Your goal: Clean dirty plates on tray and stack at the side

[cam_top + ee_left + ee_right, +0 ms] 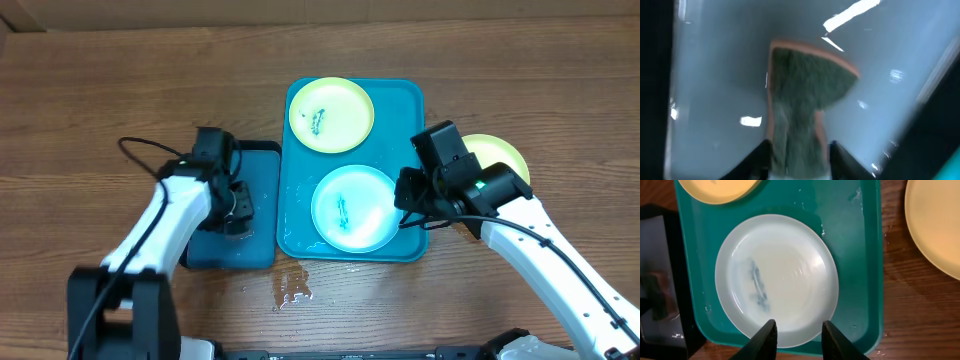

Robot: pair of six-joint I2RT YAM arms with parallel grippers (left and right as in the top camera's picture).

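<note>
The light blue plate [775,275] was seen lying just ahead of the right pincer [798,330], held part-open and empty, while the sponge [800,100] was between the closing fingers of the left pincer [799,152].

White arms [160,225], black fingers [766,341], apparently thin cables [122,147].

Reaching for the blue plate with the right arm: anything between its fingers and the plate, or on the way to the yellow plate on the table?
Nothing visible. The right gripper hovers open at the near rim of the blue plate; toward that yellow plate, only the tray rim lies between.
</note>
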